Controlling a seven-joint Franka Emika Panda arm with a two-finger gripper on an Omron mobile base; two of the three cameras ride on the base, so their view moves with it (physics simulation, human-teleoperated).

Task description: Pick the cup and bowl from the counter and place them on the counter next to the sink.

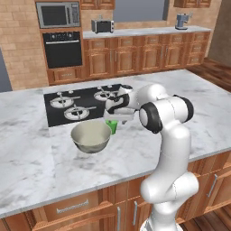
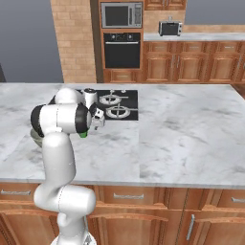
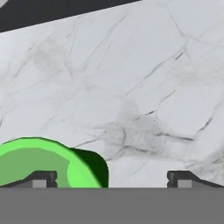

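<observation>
two tool fingers stand fully apart, grasping nothing; tool hovers above the cup, offset toward one finger, likely pre-grasp alignment. cup stands upright on the surface, just beside the bowl, near the cooktop.

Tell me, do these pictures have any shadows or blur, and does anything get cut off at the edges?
Left base view: soft, even light, and the bowl throws only a faint shadow on the counter. Right base view: slightly soft, with the arm covering most of the bowl. Hand view: sharp marble veins, a dark shaded side on the cup, which the bottom edge cuts off.
</observation>
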